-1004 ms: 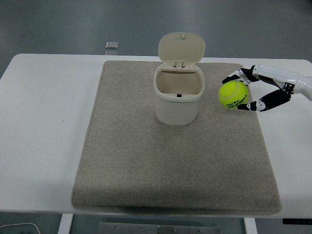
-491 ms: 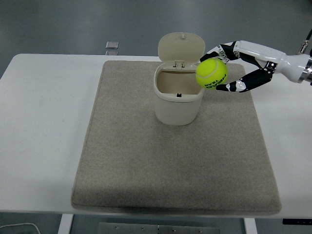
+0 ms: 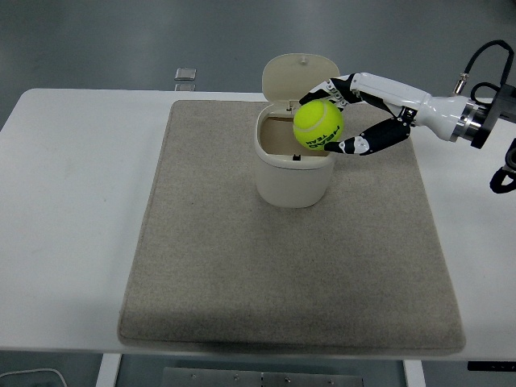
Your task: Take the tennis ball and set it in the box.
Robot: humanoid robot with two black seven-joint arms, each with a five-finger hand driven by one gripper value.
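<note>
Your right hand has its fingers pinching the tennis ball, which hangs over the right part of the box opening near the desk's far edge, so the drop lies straight below.

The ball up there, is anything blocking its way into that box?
Nothing visible does. The right hand holds the ball over the box, whose lid stands tipped back behind the opening, so the mouth is clear below the ball.
</note>
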